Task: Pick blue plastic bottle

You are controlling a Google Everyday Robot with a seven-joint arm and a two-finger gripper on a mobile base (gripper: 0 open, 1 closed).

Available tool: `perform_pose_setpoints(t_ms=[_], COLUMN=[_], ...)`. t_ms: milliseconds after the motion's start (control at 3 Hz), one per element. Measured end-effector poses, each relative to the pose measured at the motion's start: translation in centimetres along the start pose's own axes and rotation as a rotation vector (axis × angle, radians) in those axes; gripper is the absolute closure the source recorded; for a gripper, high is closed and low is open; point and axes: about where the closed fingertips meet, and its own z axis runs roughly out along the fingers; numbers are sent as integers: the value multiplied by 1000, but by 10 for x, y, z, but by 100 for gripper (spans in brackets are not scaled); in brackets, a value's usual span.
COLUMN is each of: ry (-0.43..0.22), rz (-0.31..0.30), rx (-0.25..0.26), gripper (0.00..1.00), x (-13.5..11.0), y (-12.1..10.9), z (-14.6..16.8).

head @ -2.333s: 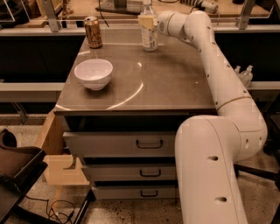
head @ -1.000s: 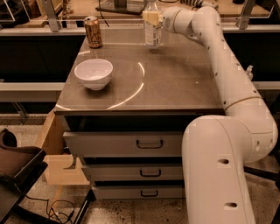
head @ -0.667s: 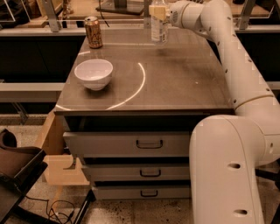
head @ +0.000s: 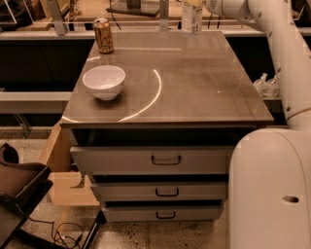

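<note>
1. The claw [head: 203, 4] is up at the top edge of the view, over the far right corner of the table [head: 194, 97]. It is mostly cut off there, but it is closed on the bottle.
2. The bottle [head: 192, 19] is right against the claw, on its left side. It hangs upright with its long axis vertical, and its cap is out of view above.
3. The bottle's base shows level with the table's far edge. It hangs clear of the table.
4. My judgement is that the pick turns on this one contact. The claw meets the bottle from the side, high up on its body, so a straight lift suits it, provided the grip is sound.
5. The arm [head: 286, 53] is the only one, and it reaches in from the right, along the table's right edge.
6. The can [head: 103, 35] stands upright at the far left corner, well apart from the bottle.
7. The bowl [head: 104, 81] sits near the left edge, in front of the can, and it is empty.
8. The drawers [head: 165, 160] under the table do not show their contents.
</note>
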Motion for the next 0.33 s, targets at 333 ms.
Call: perform_pose_setpoints(t_ms=[333], ry=[-10], rz=[-30], rx=[8], gripper=[100], x=[-23], y=[-1], z=[-19])
